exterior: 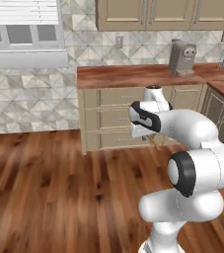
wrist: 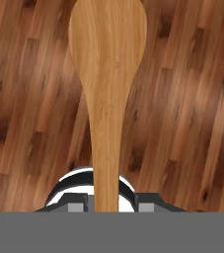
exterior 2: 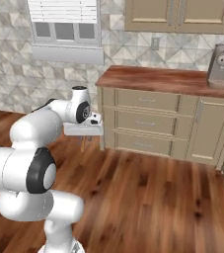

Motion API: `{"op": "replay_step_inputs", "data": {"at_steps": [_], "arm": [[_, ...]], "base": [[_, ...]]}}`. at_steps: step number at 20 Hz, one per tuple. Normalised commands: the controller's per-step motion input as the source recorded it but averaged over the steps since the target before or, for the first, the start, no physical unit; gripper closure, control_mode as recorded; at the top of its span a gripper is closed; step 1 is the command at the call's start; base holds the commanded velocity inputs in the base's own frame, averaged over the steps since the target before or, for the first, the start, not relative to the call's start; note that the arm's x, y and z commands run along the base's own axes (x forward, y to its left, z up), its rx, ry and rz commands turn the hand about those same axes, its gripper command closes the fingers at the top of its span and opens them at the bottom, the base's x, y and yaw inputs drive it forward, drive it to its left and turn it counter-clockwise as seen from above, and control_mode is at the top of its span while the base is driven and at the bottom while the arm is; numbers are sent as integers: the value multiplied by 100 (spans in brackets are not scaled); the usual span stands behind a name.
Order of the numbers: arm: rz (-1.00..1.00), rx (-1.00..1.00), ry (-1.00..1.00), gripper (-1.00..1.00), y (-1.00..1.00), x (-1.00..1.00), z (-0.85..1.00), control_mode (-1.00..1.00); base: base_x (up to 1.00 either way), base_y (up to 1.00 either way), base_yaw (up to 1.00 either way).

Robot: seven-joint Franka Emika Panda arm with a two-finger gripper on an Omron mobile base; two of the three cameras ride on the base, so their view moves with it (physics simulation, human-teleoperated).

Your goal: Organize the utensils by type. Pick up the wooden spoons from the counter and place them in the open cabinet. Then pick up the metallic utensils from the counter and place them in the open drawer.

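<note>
Gripper (wrist: 106, 206) clamped on wooden spoon (wrist: 107, 74) handle, bowl pointing to 12 o'clock in hand view, above the wood floor (wrist: 192, 99).

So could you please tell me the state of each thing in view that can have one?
Wooden spoon: held by its handle in the jaws, bowl pointing away, hanging above the floor.
Gripper: shut on the wooden spoon.
Lower drawers: closed.
Upper cabinet doors: closed.
Window blind: partly lowered.
Coffee machine: upright on the counter.
</note>
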Motion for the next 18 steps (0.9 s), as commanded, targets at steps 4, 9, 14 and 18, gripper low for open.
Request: {"op": "replay_step_inputs", "data": {"at_steps": [4, 9, 14, 18], "arm": [[0, 0, 0, 100, 0, 0, 0, 100], [0, 0, 0, 100, 0, 0, 0, 100], [0, 0, 0, 100, 0, 0, 0, 100], [0, 0, 0, 100, 0, 0, 0, 100]], "base": [[91, 0, -30], [68, 6, -61], [57, 12, -74], [35, 16, -93]]}}
